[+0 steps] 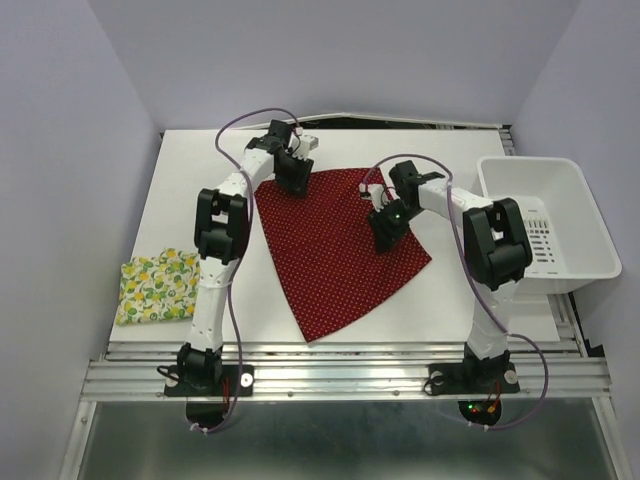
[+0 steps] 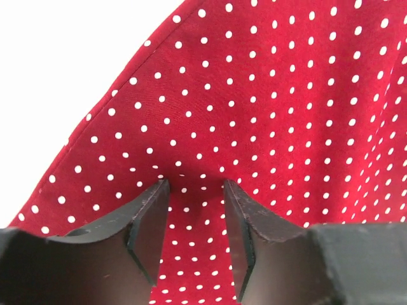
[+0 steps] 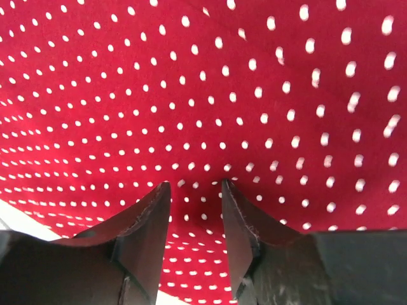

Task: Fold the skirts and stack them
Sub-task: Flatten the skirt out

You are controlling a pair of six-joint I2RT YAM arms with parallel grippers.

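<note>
The left tool (image 2: 194, 190) and right tool (image 3: 194, 190) are each open over the spread red polka-dot skirt (image 1: 335, 245). The folded lemon-print skirt (image 1: 157, 287) lies well apart at the white surface's (image 1: 190, 170) left edge.

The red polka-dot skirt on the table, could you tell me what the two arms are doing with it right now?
Both arms are working on the dark red fabric skirt with white polka dots, which lies spread on the white table. The left gripper is down at its far left corner and the right gripper at its far right part; each pair of fingers is open over the cloth. The pale lemon-print skirt already lies folded at the table's left edge. The white plastic bin sits to the right.
</note>
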